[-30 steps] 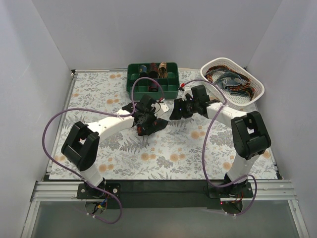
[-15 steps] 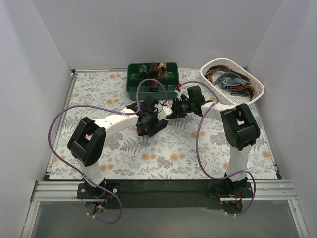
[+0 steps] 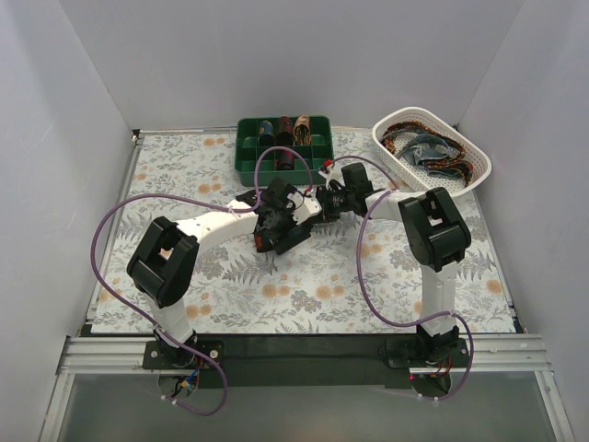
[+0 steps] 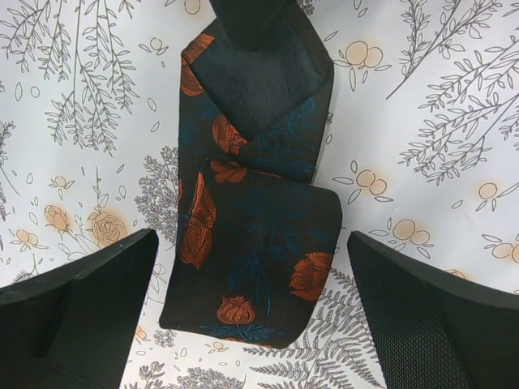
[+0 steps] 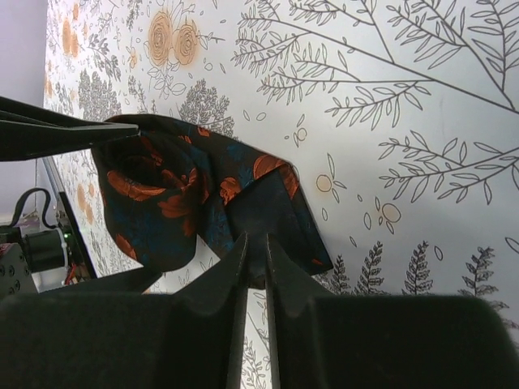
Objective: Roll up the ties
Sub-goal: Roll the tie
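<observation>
A dark tie (image 4: 255, 235) with orange-red flowers and blue leaves lies partly folded on the floral table cover. My left gripper (image 4: 253, 243) is open, with one finger on each side of the tie's folded end, apart from it. My right gripper (image 5: 257, 243) is closing on the tie's (image 5: 170, 194) dark inner edge. Its fingers show at the top of the left wrist view (image 4: 247, 20). In the top view both grippers meet at mid-table: the left gripper (image 3: 281, 226), the right gripper (image 3: 317, 207), with the tie (image 3: 276, 241) under them.
A green compartment tray (image 3: 241, 166) at the back holds rolled ties (image 3: 285, 131). A white basket (image 3: 479, 170) at the back right holds loose ties (image 3: 433, 152). Purple cables (image 3: 276, 152) loop over both arms.
The right arm has folded upward and its gripper has moved left, closer to the left gripper. The left gripper has shifted slightly right over the tie.
</observation>
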Action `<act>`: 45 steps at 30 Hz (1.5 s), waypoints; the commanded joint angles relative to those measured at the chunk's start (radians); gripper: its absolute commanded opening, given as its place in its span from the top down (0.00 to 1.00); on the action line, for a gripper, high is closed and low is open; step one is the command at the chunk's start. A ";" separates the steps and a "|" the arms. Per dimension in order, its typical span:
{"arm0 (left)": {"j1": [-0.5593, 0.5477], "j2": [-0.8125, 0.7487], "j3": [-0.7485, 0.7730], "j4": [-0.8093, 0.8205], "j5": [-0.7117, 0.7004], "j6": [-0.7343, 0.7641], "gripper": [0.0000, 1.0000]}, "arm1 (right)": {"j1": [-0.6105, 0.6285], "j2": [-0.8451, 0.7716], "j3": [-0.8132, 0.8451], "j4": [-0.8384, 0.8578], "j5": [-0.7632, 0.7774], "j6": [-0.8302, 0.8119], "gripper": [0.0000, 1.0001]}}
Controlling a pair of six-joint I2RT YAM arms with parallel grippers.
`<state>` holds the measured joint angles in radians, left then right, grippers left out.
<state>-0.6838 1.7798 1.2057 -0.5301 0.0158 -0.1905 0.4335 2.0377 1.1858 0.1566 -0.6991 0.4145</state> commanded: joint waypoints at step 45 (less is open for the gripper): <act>0.084 0.064 -0.044 0.010 0.058 -0.061 0.39 | 0.004 0.006 -0.117 0.060 0.001 -0.008 0.93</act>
<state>-0.6289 1.8683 1.1950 -0.4698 0.0898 -0.2520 0.4343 2.0586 1.0962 0.2546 -0.7216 0.4316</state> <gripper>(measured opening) 0.621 0.074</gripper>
